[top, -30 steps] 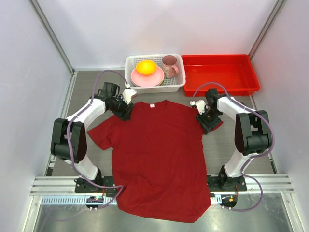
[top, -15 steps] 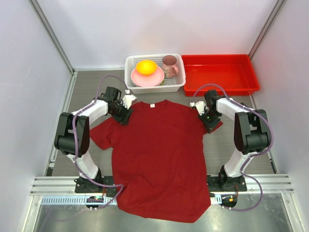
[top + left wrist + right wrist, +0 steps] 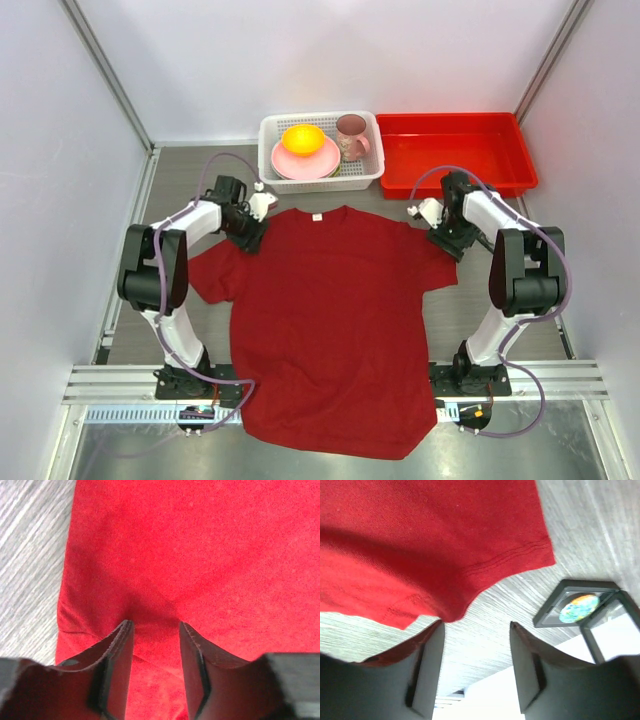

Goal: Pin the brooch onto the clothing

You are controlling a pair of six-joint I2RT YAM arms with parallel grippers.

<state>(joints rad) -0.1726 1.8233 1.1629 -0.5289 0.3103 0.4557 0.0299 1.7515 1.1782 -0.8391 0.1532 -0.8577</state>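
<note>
Brooch looks blurry in its case; left end effector and right end effector spread.

Right gripper stands open and empty, T-shirt sleeve just ahead, cased brooch to its right

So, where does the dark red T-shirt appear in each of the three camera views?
Top external: the T-shirt lies spread flat mid-table, collar on the far side.
Left wrist: it fills nearly the whole picture; bare table only at left.
Right wrist: its sleeve covers the upper left.
Shared landmark: the grey wood-grain table beside the cloth.
</note>
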